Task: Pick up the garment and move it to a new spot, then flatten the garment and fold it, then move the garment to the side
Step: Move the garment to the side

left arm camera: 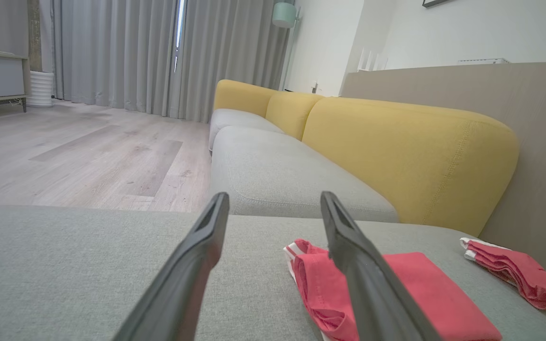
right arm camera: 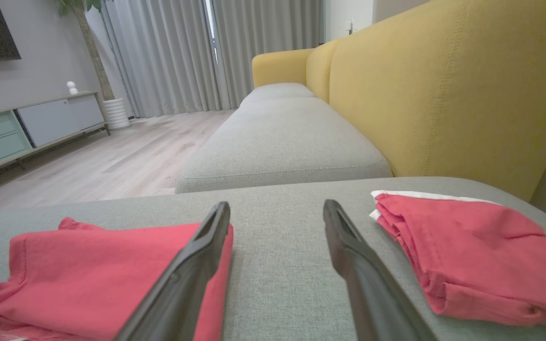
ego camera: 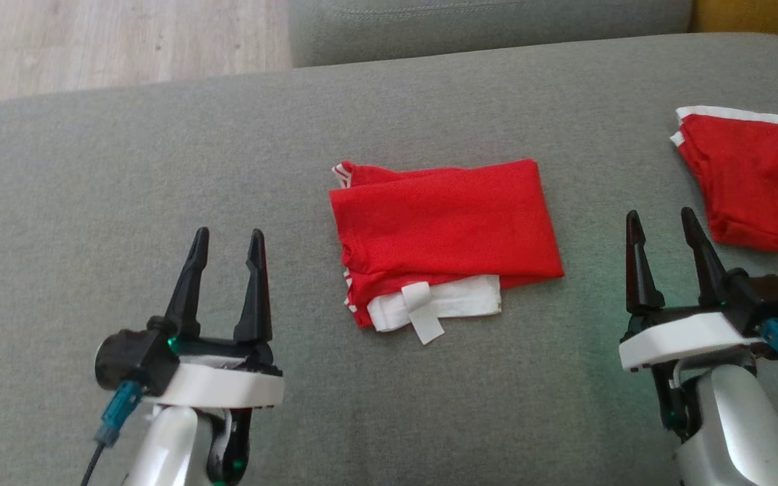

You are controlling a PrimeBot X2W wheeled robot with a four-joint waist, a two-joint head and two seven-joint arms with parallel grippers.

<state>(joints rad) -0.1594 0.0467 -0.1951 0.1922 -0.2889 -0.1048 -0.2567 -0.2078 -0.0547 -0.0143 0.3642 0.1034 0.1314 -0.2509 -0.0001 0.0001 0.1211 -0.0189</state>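
Observation:
A red garment (ego camera: 444, 226) with white trim lies folded into a rectangle in the middle of the grey cushion (ego camera: 159, 175); a white panel and tab stick out from under its near edge. It also appears in the left wrist view as the garment (left arm camera: 424, 293) and in the right wrist view as the garment (right arm camera: 102, 265). My left gripper (ego camera: 228, 241) is open, to the garment's left, above the cushion. My right gripper (ego camera: 660, 221) is open, to the garment's right. Nothing sits between either pair of fingers.
A second folded red garment (ego camera: 754, 179) lies at the cushion's far right edge, just beyond my right gripper. Yellow sofa backrests (right arm camera: 443, 80) rise to the right. Another grey cushion (right arm camera: 282, 137) continues beyond, and wooden floor (left arm camera: 88, 156) lies past the cushion's left edge.

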